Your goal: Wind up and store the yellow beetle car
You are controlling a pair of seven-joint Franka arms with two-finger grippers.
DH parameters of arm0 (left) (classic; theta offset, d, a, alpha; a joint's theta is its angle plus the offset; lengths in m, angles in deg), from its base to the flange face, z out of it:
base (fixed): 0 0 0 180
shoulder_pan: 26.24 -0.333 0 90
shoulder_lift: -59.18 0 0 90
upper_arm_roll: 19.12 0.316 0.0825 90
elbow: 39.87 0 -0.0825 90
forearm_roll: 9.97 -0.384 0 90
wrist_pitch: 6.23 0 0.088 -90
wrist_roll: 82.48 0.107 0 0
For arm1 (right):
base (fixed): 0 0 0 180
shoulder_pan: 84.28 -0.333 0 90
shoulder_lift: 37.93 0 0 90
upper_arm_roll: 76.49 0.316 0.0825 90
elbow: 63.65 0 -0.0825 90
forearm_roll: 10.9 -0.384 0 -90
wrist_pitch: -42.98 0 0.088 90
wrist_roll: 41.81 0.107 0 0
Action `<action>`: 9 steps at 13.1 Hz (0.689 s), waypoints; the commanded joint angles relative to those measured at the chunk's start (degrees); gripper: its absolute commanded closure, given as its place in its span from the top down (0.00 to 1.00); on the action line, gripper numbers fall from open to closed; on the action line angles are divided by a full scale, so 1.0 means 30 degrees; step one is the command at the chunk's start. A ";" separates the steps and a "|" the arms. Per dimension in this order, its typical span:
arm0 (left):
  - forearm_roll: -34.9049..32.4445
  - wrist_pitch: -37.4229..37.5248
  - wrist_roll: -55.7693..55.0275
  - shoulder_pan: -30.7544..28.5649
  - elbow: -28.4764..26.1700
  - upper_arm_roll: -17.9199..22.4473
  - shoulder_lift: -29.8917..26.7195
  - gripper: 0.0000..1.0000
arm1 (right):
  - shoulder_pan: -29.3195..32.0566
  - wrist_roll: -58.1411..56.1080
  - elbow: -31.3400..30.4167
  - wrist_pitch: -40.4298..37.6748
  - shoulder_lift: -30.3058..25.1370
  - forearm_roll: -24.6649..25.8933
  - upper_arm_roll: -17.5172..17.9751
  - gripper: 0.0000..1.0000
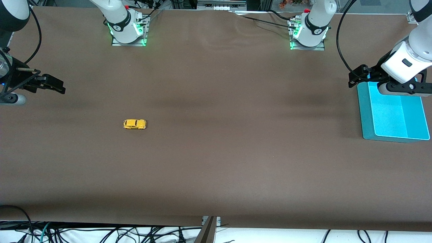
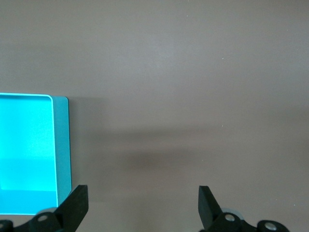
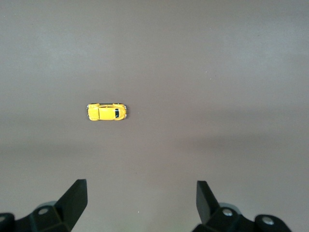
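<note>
The yellow beetle car stands on its wheels on the brown table, toward the right arm's end. It also shows in the right wrist view, lying apart from the fingers. My right gripper is open and empty, up over the table's edge at the right arm's end, well away from the car; it shows in its own view. My left gripper is open and empty over the table beside a teal tray. In the left wrist view only bare table lies between the fingers.
The teal tray is empty and sits at the left arm's end of the table. The two arm bases stand along the table's edge farthest from the front camera. Cables hang below the edge nearest that camera.
</note>
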 commanded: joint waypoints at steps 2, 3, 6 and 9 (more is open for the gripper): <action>0.0092 0.0430 -0.0187 -0.0088 0.0404 -0.0072 0.0171 1.00 | 0.0180 -0.0365 0.0164 -0.0206 0.0092 -0.0058 0.0108 1.00; 0.0092 0.0460 -0.0187 -0.0088 0.0404 -0.0072 0.0171 1.00 | 0.0209 -0.0365 0.0164 -0.0178 0.0092 -0.0058 0.0108 1.00; 0.0092 0.0460 -0.0187 -0.0088 0.0404 -0.0072 0.0171 1.00 | 0.0239 -0.0365 0.0311 -0.0206 0.0121 -0.0058 0.0108 1.00; 0.0092 0.0460 -0.0216 -0.0088 0.0434 -0.0102 0.0142 1.00 | 0.0239 -0.0365 0.0311 -0.0207 0.0179 -0.0058 0.0108 1.00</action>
